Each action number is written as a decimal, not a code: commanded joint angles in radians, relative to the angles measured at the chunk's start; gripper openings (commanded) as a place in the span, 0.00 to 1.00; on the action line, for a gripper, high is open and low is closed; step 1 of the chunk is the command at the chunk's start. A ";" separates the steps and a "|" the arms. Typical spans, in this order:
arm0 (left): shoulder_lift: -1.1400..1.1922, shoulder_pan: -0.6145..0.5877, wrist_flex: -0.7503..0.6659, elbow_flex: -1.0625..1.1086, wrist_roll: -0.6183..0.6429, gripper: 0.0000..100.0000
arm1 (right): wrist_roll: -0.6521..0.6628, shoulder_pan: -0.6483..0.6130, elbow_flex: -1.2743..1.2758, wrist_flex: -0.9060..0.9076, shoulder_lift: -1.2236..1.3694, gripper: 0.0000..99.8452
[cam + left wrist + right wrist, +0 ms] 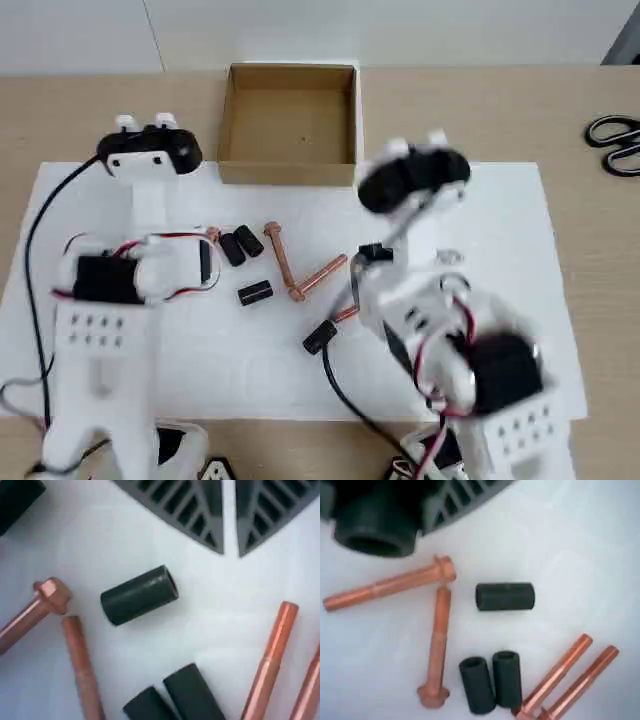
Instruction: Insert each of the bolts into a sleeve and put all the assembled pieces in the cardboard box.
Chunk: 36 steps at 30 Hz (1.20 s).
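Three black sleeves lie loose on the white sheet: one alone (140,595) (505,596) (255,293), and a pair (492,682) (240,245) side by side. Two copper bolts (280,255) (320,275) meet in a V beside them, and two more bolts (570,680) (270,665) lie parallel past the pair. My left gripper (230,552) hangs shut and empty above the lone sleeve. My right gripper (415,520) is shut on a fourth sleeve (375,530) (320,337), raised near the sheet's middle, its open end facing the camera. A short copper piece (345,313) shows beside it.
The cardboard box (290,160) stands open and empty at the back, just beyond the white sheet (500,220). Scissors (615,143) lie at the far right on the wooden table. A black cable (350,400) runs from the right arm towards the front edge.
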 commanded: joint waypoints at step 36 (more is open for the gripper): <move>0.967 -0.181 0.164 -0.670 -0.437 0.09 | 0.130 0.166 1.140 -0.699 -0.800 0.00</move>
